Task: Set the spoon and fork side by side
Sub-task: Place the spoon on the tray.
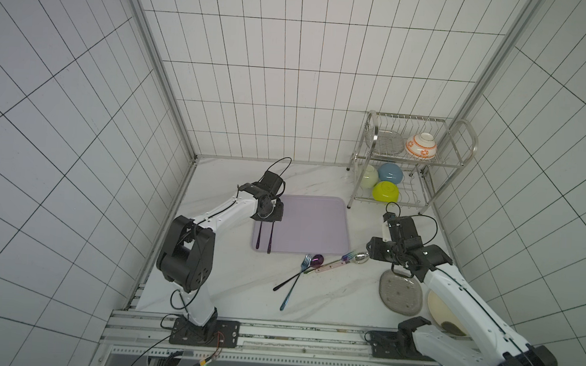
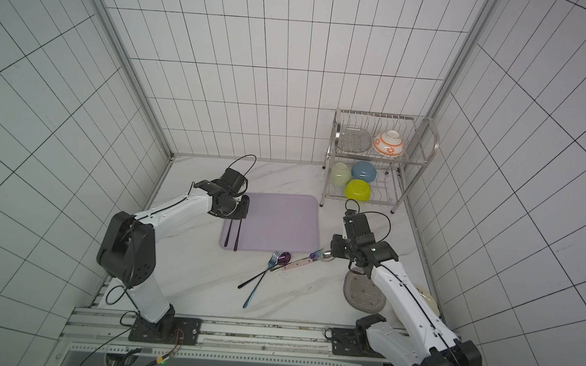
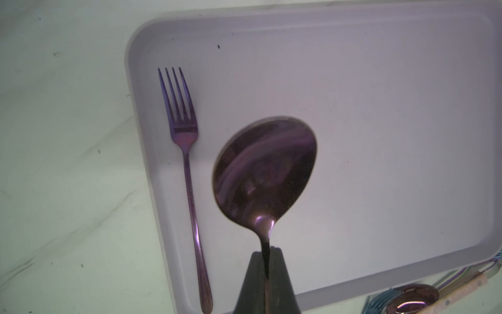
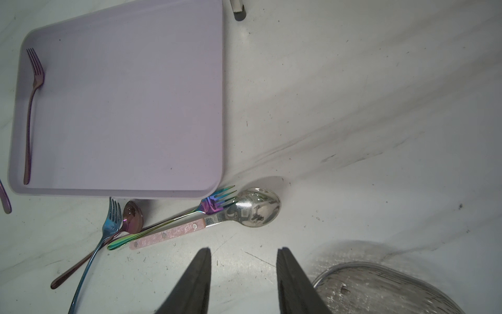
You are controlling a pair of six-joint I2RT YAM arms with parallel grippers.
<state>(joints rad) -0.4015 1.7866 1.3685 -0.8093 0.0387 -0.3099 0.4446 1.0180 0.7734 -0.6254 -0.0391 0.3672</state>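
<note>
**Ana:** What are the fingers [image 3: 252,285] of the left gripper [image 3: 267,254] doing?

**Ben:** They are squeezing tight on the thin neck of the shiny purple metal spoon [image 3: 264,171]. They seem to be holding it just over the flat pale purple plastic tray [image 3: 380,122], with its round bowl facing up

**Ana:** And the right gripper [image 4: 244,250]?

**Ben:** Its fingers are standing part way apart and holding nothing. It is hanging over the white marbled table [image 4: 380,108], near a heap of other spoons and forks [image 4: 168,225]

**Ana:** What could be going wrong from here?

**Ben:** A thin purple metal fork [image 3: 187,168] is lying flat in the tray, by its side wall. I am thinking the spoon could roll onto it when the fingers let go, because they are only pinching one thin spot. In both top views the spoon's handle end is reaching the tray's near rim, so it could tip there too

**Ana:** How is the pair looking?

**Ben:** The spoon is sitting just beside the fork, pointing the same way and not touching it
</note>
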